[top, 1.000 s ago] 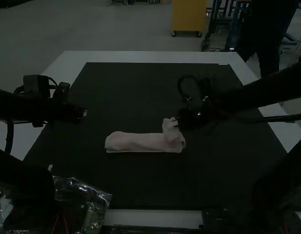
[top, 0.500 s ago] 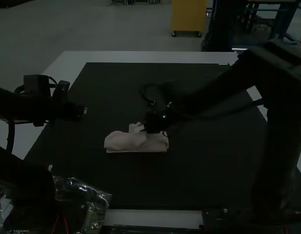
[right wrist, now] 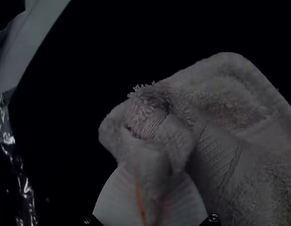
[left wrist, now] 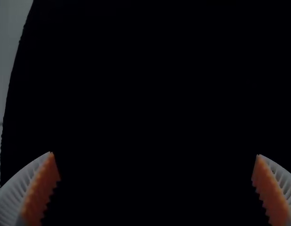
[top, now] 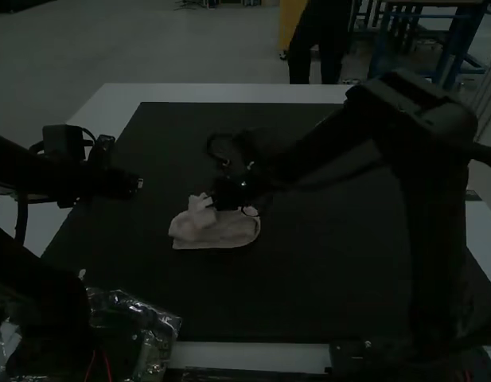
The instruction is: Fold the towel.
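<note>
Nearest, at the lower left of the high view, clear plastic packaging (top: 153,314) lies by the near edge of the table (top: 253,355), away from the work. Beyond it, on the dark mat (top: 309,294), the towel (top: 229,231) sits a little left of the middle of the frame. It is a short, thick bundle, already folded into a strip, with one end turned up and over the rest. The right hand (top: 211,202) is at the towel's far side, its fingers pinching a small bunch of that turned end, seen close in the right wrist view. Slightly farther off, at the left of the frame, the left hand (top: 139,184) hangs well apart from the cloth, fingers spread wide and holding nothing.

The step in hand looks like a late fold, bringing one end across the strip to shorten it. The next move calls for laying the pinched end down flat, letting go without dragging the upper layer, then squaring the edges. The bunched grip could leave a lump or a skewed corner, so a light press may be needed.
</note>
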Action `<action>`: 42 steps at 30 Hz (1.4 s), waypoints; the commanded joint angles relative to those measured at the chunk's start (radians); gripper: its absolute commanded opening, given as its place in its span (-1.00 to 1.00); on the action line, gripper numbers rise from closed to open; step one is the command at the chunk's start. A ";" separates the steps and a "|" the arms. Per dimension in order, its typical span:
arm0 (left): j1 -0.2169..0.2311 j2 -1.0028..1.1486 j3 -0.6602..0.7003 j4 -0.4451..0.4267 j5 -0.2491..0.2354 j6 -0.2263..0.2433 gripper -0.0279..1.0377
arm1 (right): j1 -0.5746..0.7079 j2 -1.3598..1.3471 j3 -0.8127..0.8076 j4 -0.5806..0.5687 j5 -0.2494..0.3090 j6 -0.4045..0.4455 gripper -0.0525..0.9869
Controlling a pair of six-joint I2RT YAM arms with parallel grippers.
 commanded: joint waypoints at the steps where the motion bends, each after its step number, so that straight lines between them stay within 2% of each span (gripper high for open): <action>1: 0.011 0.006 0.005 0.011 0.019 -0.012 0.85 | 0.006 -0.009 0.051 0.004 -0.029 0.006 -0.94; 17: 0.011 0.004 0.006 0.011 0.033 -0.013 0.85 | 0.031 0.053 0.048 0.007 -0.032 0.014 -0.94; 18: 0.009 0.006 0.005 0.012 0.033 -0.013 0.85 | 0.037 0.063 0.051 0.008 -0.032 0.022 -0.89; 21: 0.011 0.006 0.005 0.023 0.031 -0.018 0.85 | 0.054 0.089 0.060 0.011 -0.032 0.028 -0.20; 22: 0.011 0.004 0.005 0.028 0.031 -0.023 0.85 | 0.058 0.094 0.063 0.011 -0.032 0.032 -0.09; 24: 0.011 0.004 0.005 0.034 0.029 -0.026 0.85 | 0.065 0.091 0.065 0.014 -0.040 0.034 -0.02; 27: 0.009 0.004 0.006 0.042 0.028 -0.033 0.85 | 0.065 0.066 0.074 0.014 -0.089 0.063 0.15; 34: 0.005 0.006 0.005 0.060 0.023 -0.058 0.85 | 0.052 -0.030 0.079 0.011 -0.120 0.108 0.37; 39: 0.003 0.004 0.005 0.062 0.022 -0.069 0.85 | 0.045 -0.093 0.074 0.005 -0.192 0.143 0.49; 42: 0.003 0.004 0.005 0.062 0.020 -0.070 0.85 | 0.029 -0.131 0.071 -0.012 -0.195 0.152 0.49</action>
